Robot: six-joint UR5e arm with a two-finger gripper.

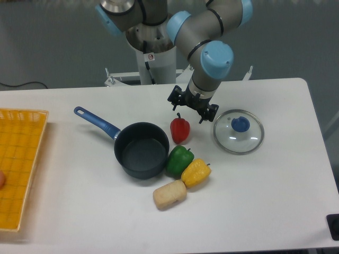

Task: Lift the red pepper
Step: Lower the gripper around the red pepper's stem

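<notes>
Black two-finger gripper (188, 108) hovering just above and right of the small glossy red bell pepper (180, 129), fingers spread, grasping nothing. Pepper on its side on the white table (275, 190), between dark blue saucepan (141, 150) and round glass lid (238, 130), just above the green pepper (180, 160)

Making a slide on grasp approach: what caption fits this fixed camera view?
Open gripper hovers just above and behind the red pepper, beside the dark pot and glass lid.
</notes>
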